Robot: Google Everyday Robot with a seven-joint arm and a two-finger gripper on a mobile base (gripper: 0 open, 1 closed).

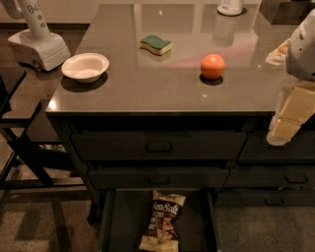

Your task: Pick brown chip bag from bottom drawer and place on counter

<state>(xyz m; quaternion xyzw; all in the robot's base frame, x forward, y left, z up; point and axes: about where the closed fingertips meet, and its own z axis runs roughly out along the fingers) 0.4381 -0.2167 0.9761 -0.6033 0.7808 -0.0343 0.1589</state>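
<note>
The brown chip bag (162, 221) lies flat in the open bottom drawer (115, 221), its "Sea Salt" lettering facing up and its long side running front to back. The drawer is pulled out below two shut drawer fronts. The counter (147, 83) spreads above them, glossy grey-brown. My gripper (288, 120) hangs at the right edge of the view, at the counter's front right edge. It is well above and to the right of the bag and holds nothing that I can see.
On the counter stand a white bowl (85, 66) at the left, a green-and-yellow sponge (156, 45) in the middle and an orange (212, 66) to the right. A white container (230, 7) stands at the back. Another robot's white base (37, 44) is at the far left.
</note>
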